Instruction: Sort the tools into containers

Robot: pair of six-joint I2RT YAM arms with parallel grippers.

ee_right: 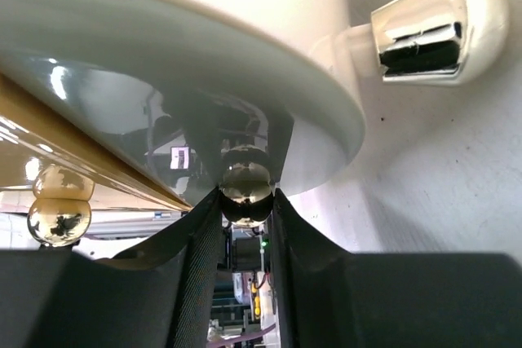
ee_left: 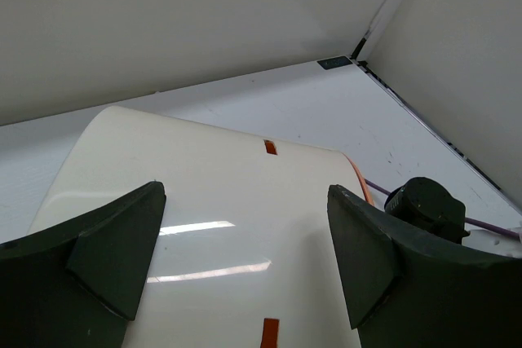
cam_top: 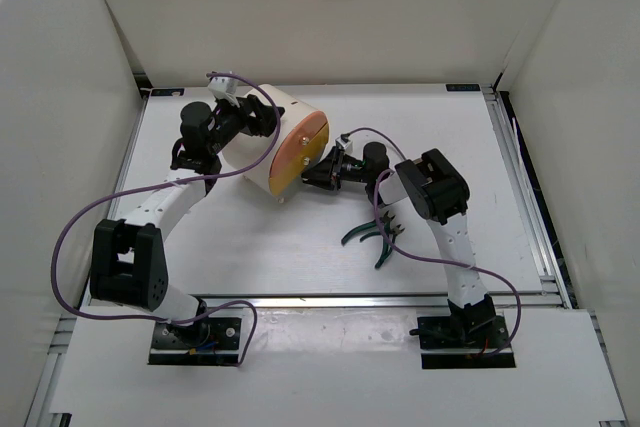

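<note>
Drawer-opening step: right gripper (ee_right: 246,205) pinches the brass knob (ee_right: 247,184) of a drawer (ee_right: 122,95). Left gripper (ee_left: 245,254), spread wide, straddles the drum cabinet (cam_top: 280,119). Pliers (cam_top: 372,235) lie on the desk (cam_top: 450,147), near right of it. Next: pull straight out, cabinet braced.

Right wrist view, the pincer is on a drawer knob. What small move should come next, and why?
Probably draw the right pincer straight back to slide the drawer out: it pinches the knob, and the pliers lie on the table, not yet put away.
</note>
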